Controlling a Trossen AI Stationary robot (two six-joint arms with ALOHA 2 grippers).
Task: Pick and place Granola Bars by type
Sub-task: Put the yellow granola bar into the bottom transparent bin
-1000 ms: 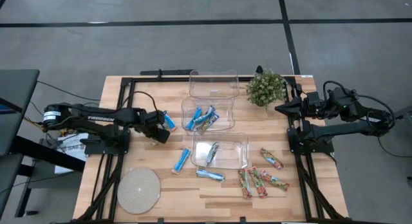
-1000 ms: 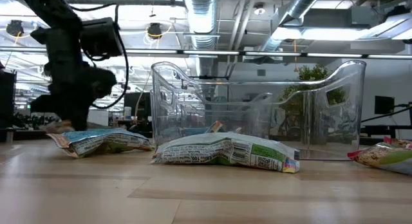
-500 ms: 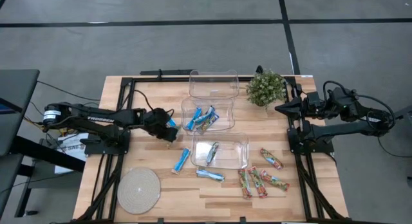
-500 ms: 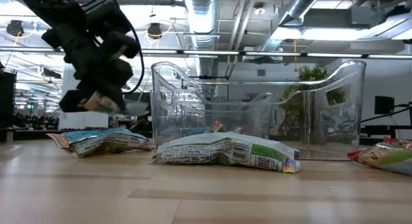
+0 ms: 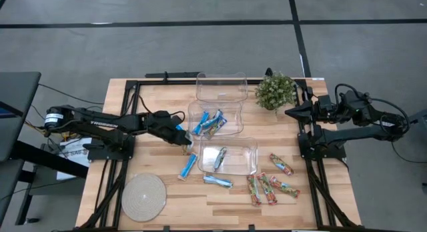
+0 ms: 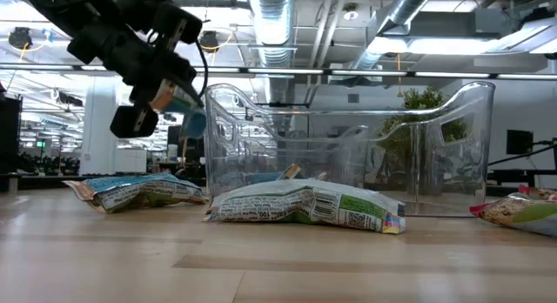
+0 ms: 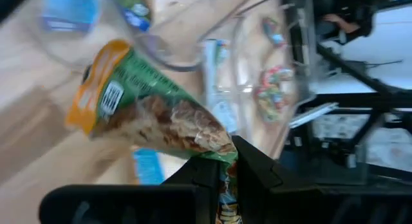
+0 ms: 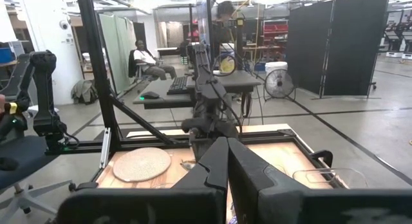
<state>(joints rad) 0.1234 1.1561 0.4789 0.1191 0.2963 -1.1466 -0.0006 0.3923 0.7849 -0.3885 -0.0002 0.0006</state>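
My left gripper (image 5: 181, 135) is over the table just left of the middle clear bin (image 5: 215, 119), shut on a granola bar (image 7: 151, 108). Its wrapper shows green, orange and a granola picture in the left wrist view, and blue from above (image 5: 178, 129). The middle bin holds several bars and the near bin (image 5: 227, 155) holds one (image 5: 219, 157). The far bin (image 5: 221, 87) shows none. Loose bars lie flat on the table: blue ones (image 5: 188, 167) (image 5: 217, 181) and red-green-orange ones (image 5: 267, 189) (image 5: 281, 164). My right gripper (image 8: 225, 153) is shut and waits at the table's right edge. My left gripper pinches one end of the bar (image 7: 220, 158) between its two fingers. The rest of the bar sticks out past the fingertips toward the bins. In the low view the bar (image 6: 178, 107) is lifted clear of the table, tilted, with the fingers slanting down from the left.
A small potted plant (image 5: 275, 91) stands at the far right next to the far bin. A round woven mat (image 5: 143, 196) lies at the near left corner. Black frame rails (image 5: 130, 119) run along the table's left, right and far edges.
My left gripper has risen and moved right, toward the bins, carrying the bar with it. The bar, low near the table a second ago, now hangs clear beside the bins. The gripper has also tipped, as the low view shows.
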